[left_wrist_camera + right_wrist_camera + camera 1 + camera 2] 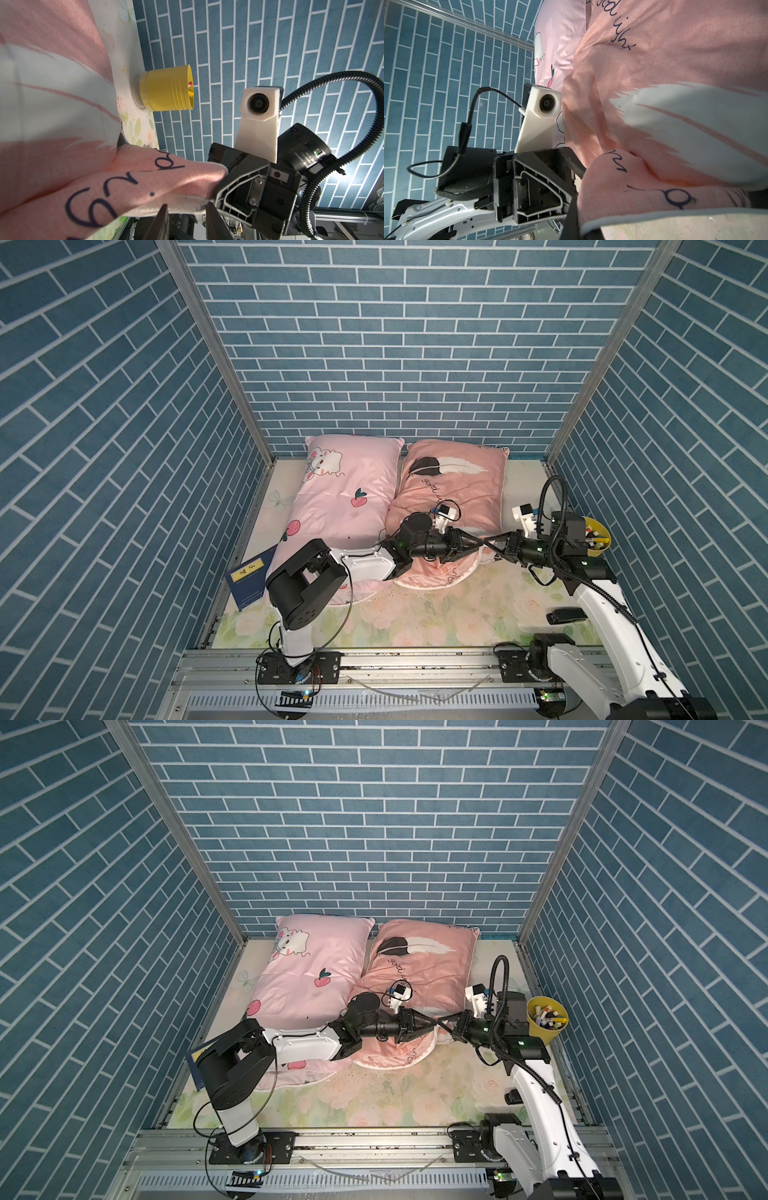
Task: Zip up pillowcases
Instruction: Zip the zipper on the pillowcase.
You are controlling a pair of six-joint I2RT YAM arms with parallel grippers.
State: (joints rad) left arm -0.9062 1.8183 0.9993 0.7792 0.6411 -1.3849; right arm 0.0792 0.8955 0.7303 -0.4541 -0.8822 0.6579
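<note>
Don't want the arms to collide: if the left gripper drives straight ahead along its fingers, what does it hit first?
Most likely the pinched corner hem of the salmon pillowcase, just ahead of the left gripper, with the shut right gripper holding that corner right behind it. Depth between them is hard to judge.

The light pink pillowcase (345, 497), printed with a cartoon animal, lies touching the feather-printed salmon pillowcase (453, 489), whose near edge is rumpled.

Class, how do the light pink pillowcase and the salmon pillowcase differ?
The light pink pillowcase shows a cartoon animal and red fruits; the salmon pillowcase shows feathers and script. The salmon one's near corner is pinched in the right hand; the pink one is in no hand. Both lie stuffed on the floral sheet.
</note>
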